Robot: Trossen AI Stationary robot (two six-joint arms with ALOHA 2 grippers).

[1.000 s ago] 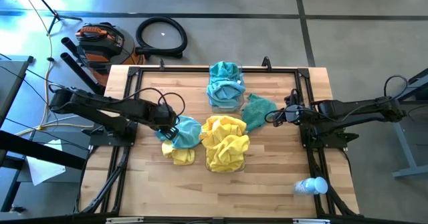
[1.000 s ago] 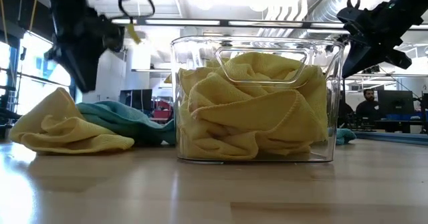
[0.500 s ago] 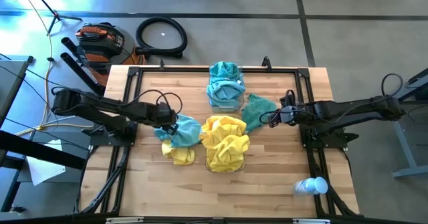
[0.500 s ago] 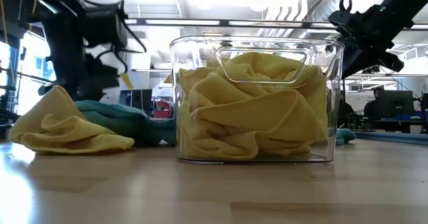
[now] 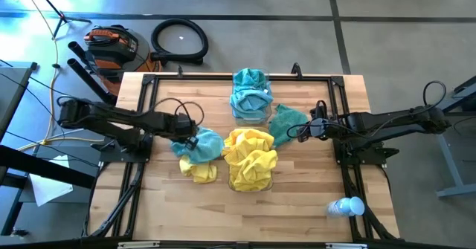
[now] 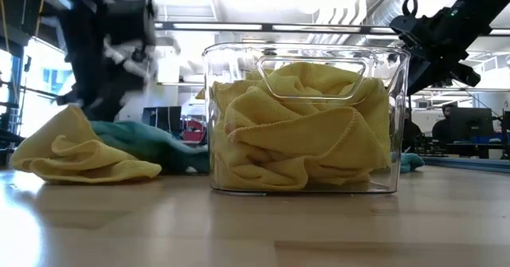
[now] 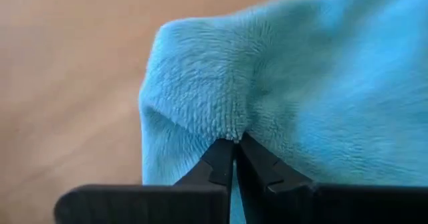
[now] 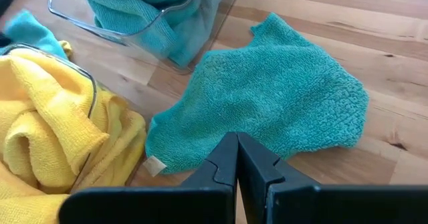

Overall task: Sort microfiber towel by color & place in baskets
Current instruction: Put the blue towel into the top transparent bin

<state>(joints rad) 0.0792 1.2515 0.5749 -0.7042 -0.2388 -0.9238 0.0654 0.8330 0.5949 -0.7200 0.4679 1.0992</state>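
Left gripper (image 7: 234, 158) pinches a teal towel (image 7: 321, 83); right gripper (image 8: 236, 158) hangs clenched and empty.

From above, the left gripper (image 5: 186, 140) sits on the teal towel (image 5: 205, 144) lying over a yellow towel (image 5: 201, 172), beside the yellow-filled basket (image 5: 251, 183); the farther basket (image 5: 251, 114) holds teal ones. At table height, the yellow basket (image 6: 307, 53) fills the middle. The right wrist view shows a loose teal towel (image 8: 267, 110) flat on the table (image 8: 388, 164).
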